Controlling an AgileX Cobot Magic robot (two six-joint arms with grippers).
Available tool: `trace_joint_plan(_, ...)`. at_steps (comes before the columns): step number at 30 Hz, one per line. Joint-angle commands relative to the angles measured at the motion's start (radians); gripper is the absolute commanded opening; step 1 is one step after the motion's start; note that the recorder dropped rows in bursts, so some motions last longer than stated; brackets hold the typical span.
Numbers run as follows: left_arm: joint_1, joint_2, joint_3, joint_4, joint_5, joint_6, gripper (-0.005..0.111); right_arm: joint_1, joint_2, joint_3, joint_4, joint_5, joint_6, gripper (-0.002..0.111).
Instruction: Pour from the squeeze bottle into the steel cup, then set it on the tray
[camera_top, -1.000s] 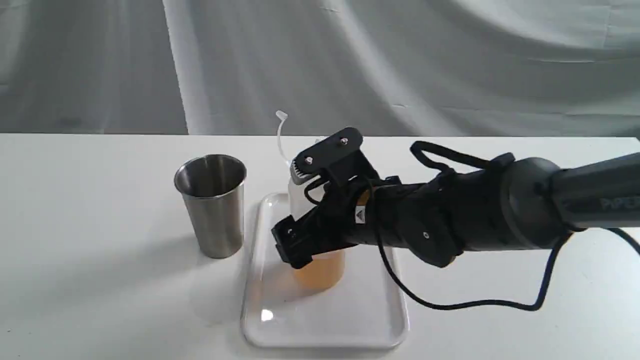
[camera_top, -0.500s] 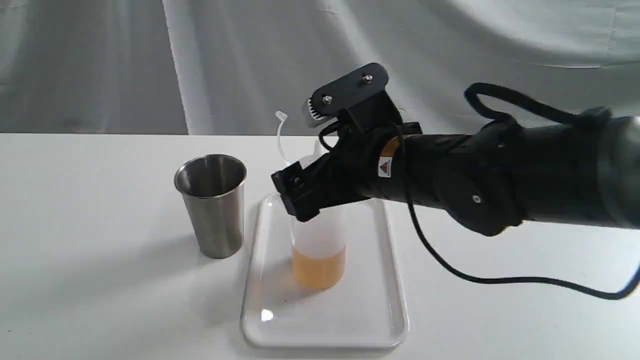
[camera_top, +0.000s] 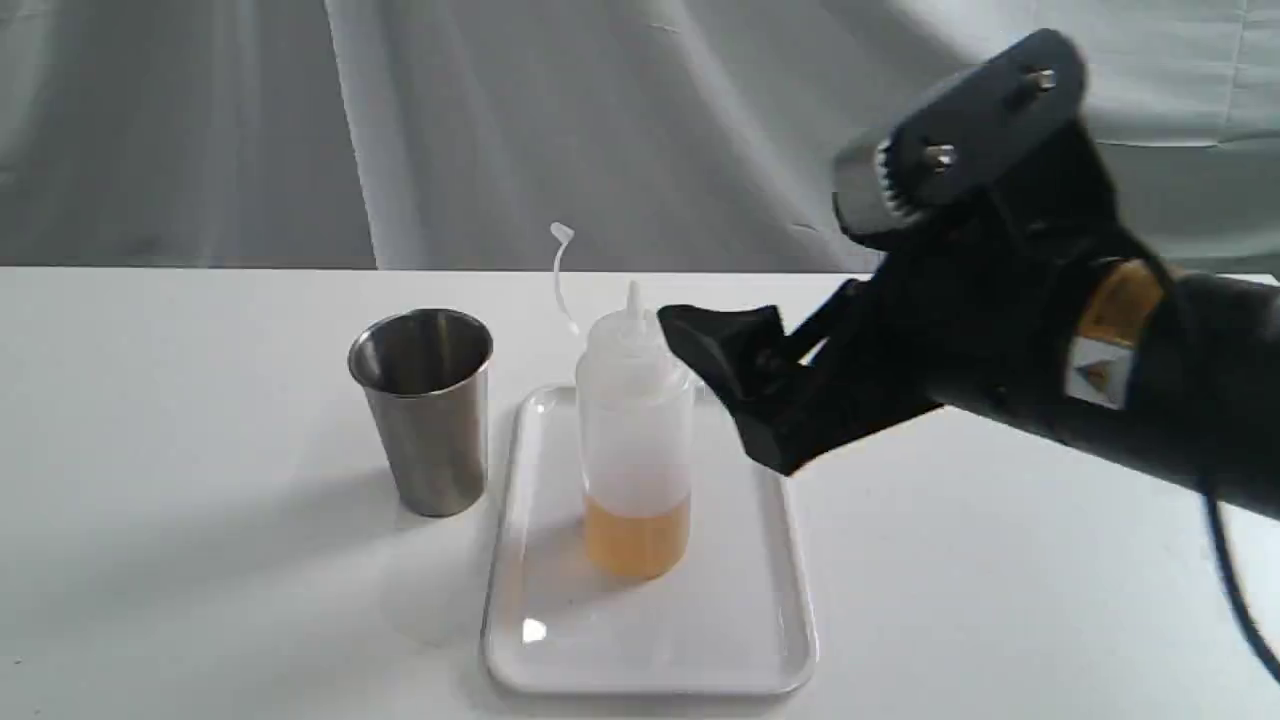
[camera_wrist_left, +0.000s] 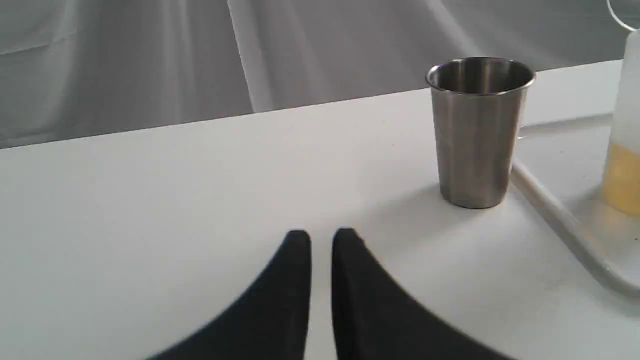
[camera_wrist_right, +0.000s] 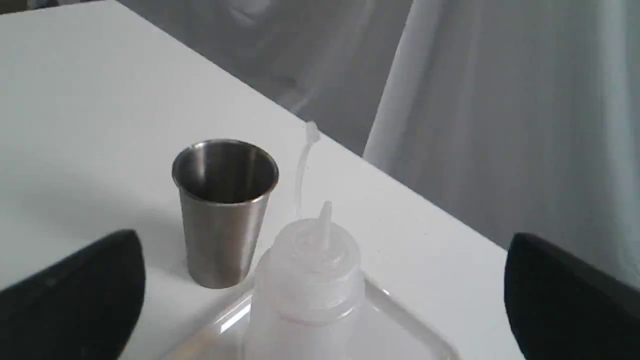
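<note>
Finishing placement: squeeze bottle (camera_top: 635, 440) upright on white tray (camera_top: 700, 640).
Right gripper (camera_top: 780, 262) spread wide, holding nothing; next, back off without bumping.

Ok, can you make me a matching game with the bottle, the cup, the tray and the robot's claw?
Things:
1. squeeze bottle
2. steel cup
3. tray
4. right gripper

Clues:
A. shiny metal, stands on the table
B. open, holding nothing
C. see-through, amber liquid at the bottom
D. flat, white, low rim

Pairs: 1-C, 2-A, 3-D, 4-B.
</note>
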Motion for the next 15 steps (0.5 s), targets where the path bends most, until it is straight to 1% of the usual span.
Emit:
trace_joint_plan(1, -0.003, -0.005, 0.004, 0.001, -0.007, -0.002, 0.008, -0.007, -0.116, 0.074, -0.019, -0.014, 0.0, 0.093)
trace_joint_plan(3, -0.003, -0.005, 0.004, 0.001, -0.007, -0.002, 0.008, -0.007, -0.191, 0.114, -0.019, -0.014, 0.0, 0.087)
trace_joint_plan(5, -0.003, -0.005, 0.004, 0.001, -0.007, -0.002, 0.008, -0.007, -0.253, 0.143, -0.013, -0.001, 0.0, 0.078)
trace_joint_plan(8, -0.003, -0.005, 0.004, 0.001, -0.007, -0.002, 0.008, -0.007, -0.346, 0.17, 0.058, 0.058, 0.002, 0.056)
trace_joint_plan(10, -0.003, -0.005, 0.004, 0.001, -0.007, -0.002, 0.008, -0.007, -0.397, 0.175, 0.094, 0.137, 0.002, 0.04)
trace_joint_plan(12, -0.003, -0.005, 0.004, 0.001, -0.007, -0.002, 0.008, -0.007, -0.433, 0.175, 0.117, 0.2, 0.002, 0.027)
trace_joint_plan(13, -0.003, -0.005, 0.004, 0.001, -0.007, -0.002, 0.008, -0.007, -0.449, 0.175, 0.129, 0.233, 0.002, 0.017)
trace_joint_plan(15, -0.003, -0.005, 0.004, 0.001, -0.007, -0.002, 0.008, -0.007, -0.466, 0.175, 0.129, 0.284, 0.002, 0.004)
